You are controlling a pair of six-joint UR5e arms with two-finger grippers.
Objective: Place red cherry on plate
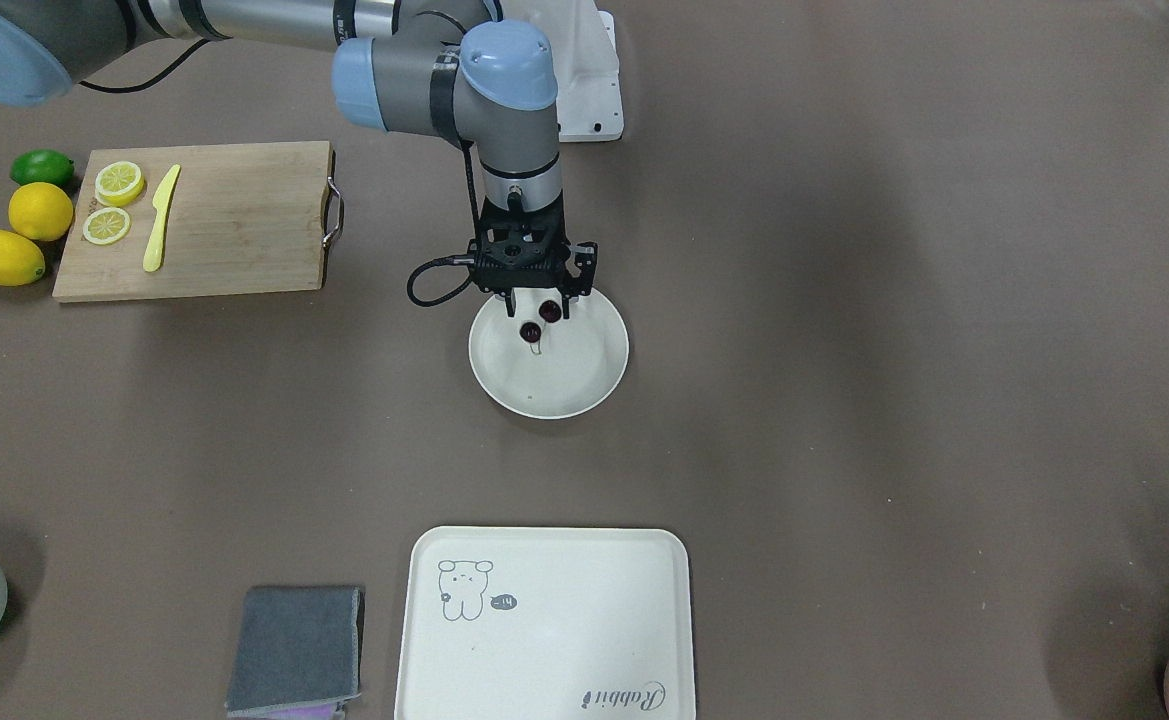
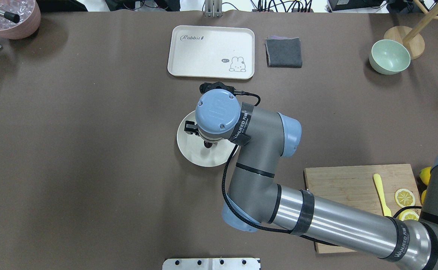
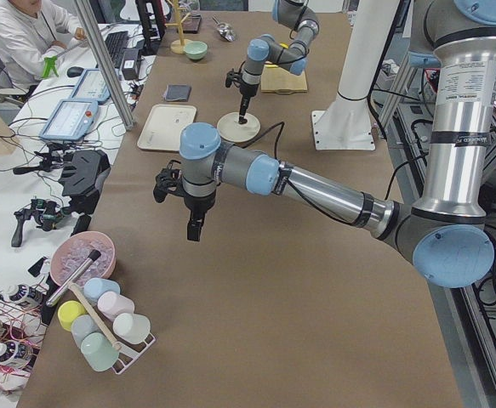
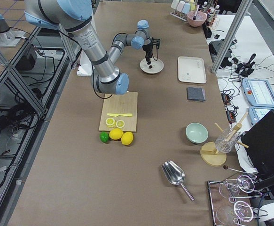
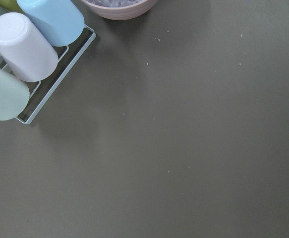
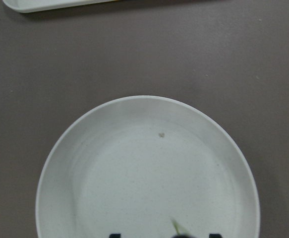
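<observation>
Surface: brown table (image 1: 844, 400), matte, running the length of a lab room with aluminium framing and side benches of electronics; a person (image 3: 14, 30) sits at a bench beyond the far end.

Item 1, plate (image 1: 594, 372): round, off-white, mid-table, between the robot's base and the tray (image 1: 564, 640).

Item 2, cherry (image 1: 528, 330): dark pair on pale stems, dropping towards the middle of the plate, directly under the right gripper (image 1: 540, 306).

Item 3, right gripper: pointing straight down over the plate, fingers apart. In the wrist view the two tips stand clear on either side of the stem and touch neither fruit.

Item 4, left gripper (image 3: 194, 231): hanging above bare table near the cup rack (image 5: 25, 49); whether its fingers are parted or closed cannot be told.

Step in hand, judged: release. The fruit looks let go.

Next move, judged: a straight vertical lift, fingers kept apart, so the stems do not snag and drag the pair over the rim.

Other stock:
- cutting board (image 1: 234, 220) with lemon slices (image 1: 119, 183) and a yellow knife (image 1: 160, 232)
- two lemons (image 1: 41, 211) and a lime (image 1: 42, 167) beside it
- grey cloth (image 1: 294, 650)
- green bowl (image 2: 389, 57)
- metal scoop (image 4: 174, 174)
</observation>
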